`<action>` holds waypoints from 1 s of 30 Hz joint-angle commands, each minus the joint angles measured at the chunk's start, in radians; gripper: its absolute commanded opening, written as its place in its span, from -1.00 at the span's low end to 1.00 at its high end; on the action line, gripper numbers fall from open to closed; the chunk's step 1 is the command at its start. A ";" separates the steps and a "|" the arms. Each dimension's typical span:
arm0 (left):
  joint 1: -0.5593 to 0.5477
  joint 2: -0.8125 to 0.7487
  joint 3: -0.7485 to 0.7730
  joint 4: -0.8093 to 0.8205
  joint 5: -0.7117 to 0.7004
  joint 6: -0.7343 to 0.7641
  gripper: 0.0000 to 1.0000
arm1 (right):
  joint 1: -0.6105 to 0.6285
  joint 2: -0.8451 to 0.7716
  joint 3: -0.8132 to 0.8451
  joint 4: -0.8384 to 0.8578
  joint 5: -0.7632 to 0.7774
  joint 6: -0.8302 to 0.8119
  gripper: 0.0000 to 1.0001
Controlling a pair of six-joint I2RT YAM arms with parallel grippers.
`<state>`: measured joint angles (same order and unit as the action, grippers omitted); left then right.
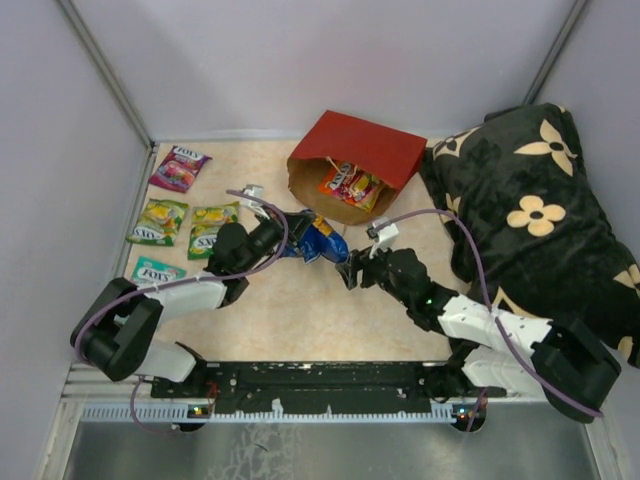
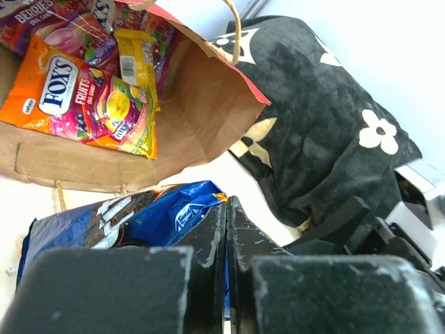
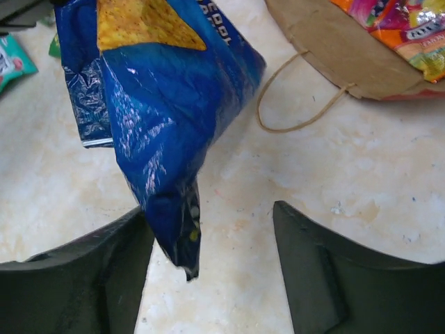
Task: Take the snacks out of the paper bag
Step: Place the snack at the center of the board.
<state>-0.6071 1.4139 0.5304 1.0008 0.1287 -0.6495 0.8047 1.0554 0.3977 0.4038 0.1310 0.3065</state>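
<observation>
Grey walls close round a pale mottled surface (image 1: pixel 300 320); above its middle hangs the blue chip bag (image 3: pixel 167 104), outside the paper bag (image 1: pixel 372 150) and just in front of its mouth; the left pincer (image 2: pixel 227 223) is clamped together on one end of it. The right pincer (image 3: pixel 210 212) stands apart, one jaw either side of the hanging lower corner, not closed on it. I judge the chip bag light, puffy, crinkly and slick, its contents easily crushed; the flat crimped seam is the place to pinch, not the belly. Behind, the paper bag lies on its side, mouth toward the arms, holding an orange packet (image 2: pixel 76 90), a purple packet (image 2: pixel 42 17) and a yellow packet (image 2: pixel 135 59); its twine handle (image 3: pixel 292 129) lies on the surface nearby and could snag. Loose packets (image 1: pixel 158 221) lie well to the left; a black flowered cushion (image 1: pixel 530 220) crowds the paper bag's right side.
</observation>
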 commanded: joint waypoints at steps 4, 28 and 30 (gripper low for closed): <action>-0.006 -0.051 0.002 -0.001 0.069 0.027 -1.00 | -0.016 0.097 0.109 0.070 -0.112 -0.040 -0.54; -0.007 -0.339 -0.211 -0.607 0.191 0.091 0.68 | -0.022 -0.032 0.217 -0.414 -0.096 -0.057 -1.00; -0.007 -0.292 -0.266 -0.495 0.237 0.045 0.63 | -0.022 -0.030 0.219 -0.408 -0.104 -0.054 -1.00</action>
<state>-0.6117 1.0775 0.3492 0.3393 0.2504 -0.5095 0.7937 1.0473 0.5587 -0.0166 0.0349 0.2539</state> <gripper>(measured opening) 0.835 0.065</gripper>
